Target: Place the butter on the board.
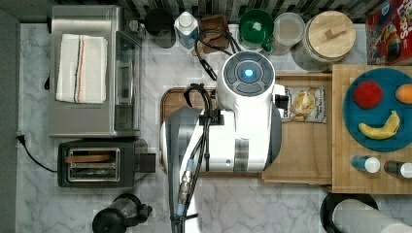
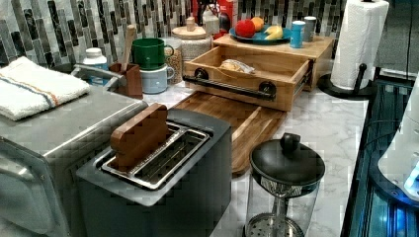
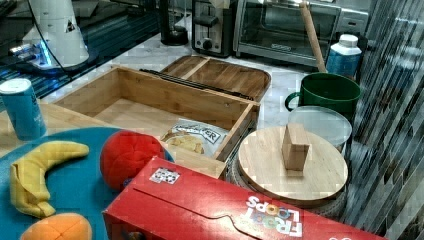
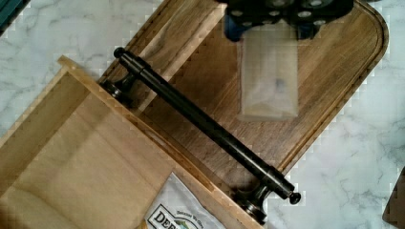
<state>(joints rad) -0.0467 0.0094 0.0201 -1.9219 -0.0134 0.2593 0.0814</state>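
Wrist view recorded my pincer (image 4: 269,29) closed narrow on the butter (image 4: 269,71), one dark finger against each long side at one end of the stick. The rest of the stick hung free over the board (image 4: 334,62). The butter stood high off the wood.

In the top view my arm (image 1: 243,126) covered most of the board (image 1: 172,99), which lay at nine o'clock from the open drawer (image 1: 301,155). The drawer handle (image 4: 200,124) crossed over one edge of the board.

Assessment: the butter looked light and pale, probably soft and greasy under pressure. I judged the grip on the flat long faces correct, with modest force, since squeezing harder could dent it or let it slide. Bare board away from the handle appeared the safest spot for setting down.
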